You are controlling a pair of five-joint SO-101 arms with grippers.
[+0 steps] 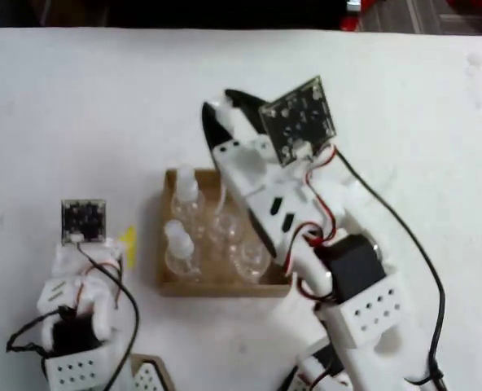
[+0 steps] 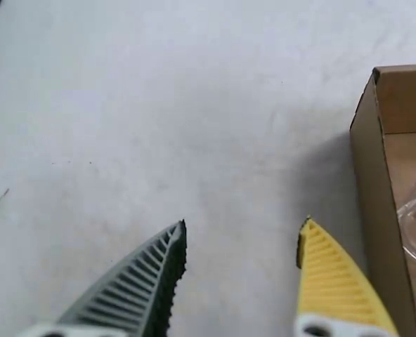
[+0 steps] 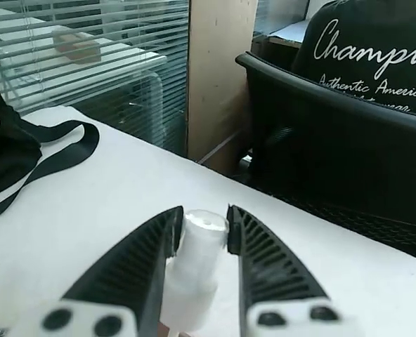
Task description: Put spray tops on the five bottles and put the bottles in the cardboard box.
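Over on the left, the left tool (image 2: 242, 235) hangs low above the bare bench (image 2: 124, 105). Its grey and yellow fingers are well apart with nothing between them, just beside a side wall of the cardboard box (image 2: 366, 182). Inside the box, along its left side, stand two capped bottles (image 1: 184, 186) with white tops already on. Next to them are some clear bottles (image 1: 249, 259). Further right, the right arm (image 1: 273, 204) stretches across the box. The right tool (image 3: 204, 214) is clamped on a white spray top (image 3: 197, 267), held up past the box's far edge. To my eye the work is partway through, with one more top in hand and waiting to be seated. The next move would call for bringing that top down squarely over an open neck, keeping it straight, and pressing it home. The bottle must not tip while that happens, and the idle left tool looks well placed to steady it. The arm covers the right half of the box, so I can't count the bottles there or tell which of them lack tops. The lower end of the gripped top is cut off, so I can't tell whether a bottle hangs beneath it.
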